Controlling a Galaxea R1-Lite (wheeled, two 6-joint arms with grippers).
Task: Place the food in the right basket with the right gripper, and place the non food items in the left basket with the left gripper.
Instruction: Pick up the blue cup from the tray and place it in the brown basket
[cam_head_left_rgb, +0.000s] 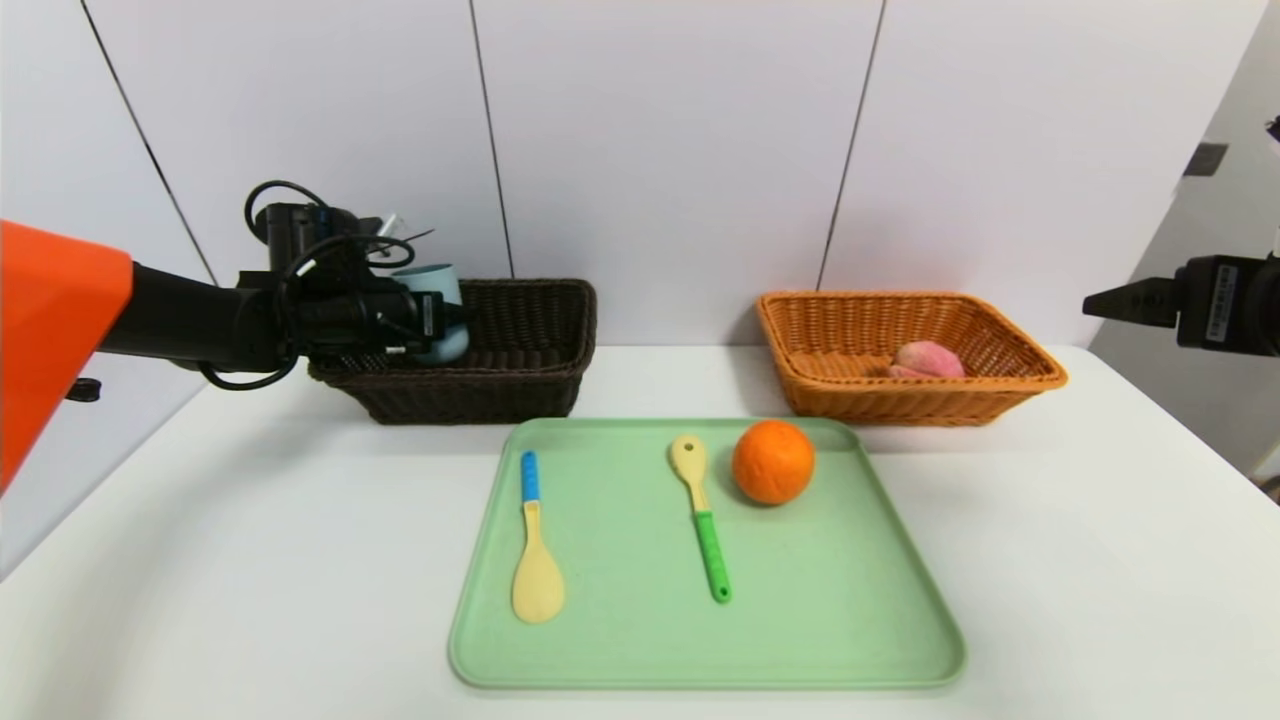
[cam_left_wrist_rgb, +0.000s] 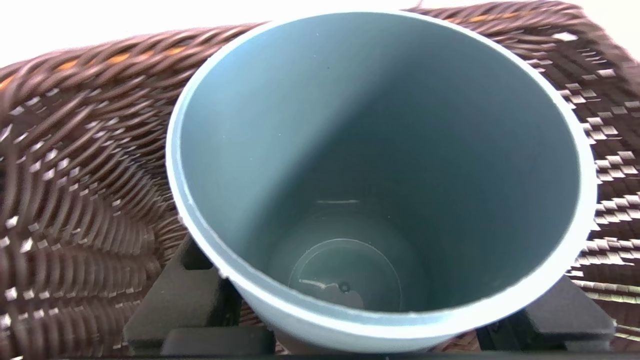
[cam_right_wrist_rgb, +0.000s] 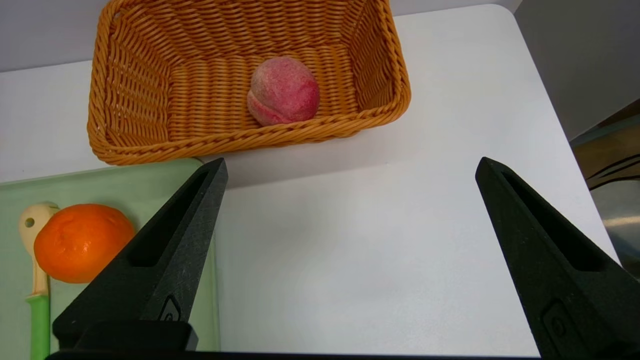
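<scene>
My left gripper (cam_head_left_rgb: 440, 320) is shut on the grey-blue cup (cam_head_left_rgb: 432, 286), which it holds over the left end of the dark brown left basket (cam_head_left_rgb: 520, 350). In the left wrist view the cup (cam_left_wrist_rgb: 380, 150) fills the frame, with a black finger on each side and the basket's weave (cam_left_wrist_rgb: 75, 175) behind it. The orange (cam_head_left_rgb: 772, 461), the blue-handled spoon (cam_head_left_rgb: 535, 555) and the green-handled spoon (cam_head_left_rgb: 700, 515) lie on the green tray (cam_head_left_rgb: 820, 600). The peach (cam_head_left_rgb: 928, 358) rests in the tan right basket (cam_head_left_rgb: 900, 405). My right gripper (cam_head_left_rgb: 1095, 303) hangs open at the far right.
The right wrist view shows the open right gripper (cam_right_wrist_rgb: 350, 167) above bare white table, with the peach (cam_right_wrist_rgb: 284, 90) in the tan basket (cam_right_wrist_rgb: 150, 75) beyond it. The orange (cam_right_wrist_rgb: 82, 242) and tray corner (cam_right_wrist_rgb: 150, 185) lie to one side. A wall stands behind both baskets.
</scene>
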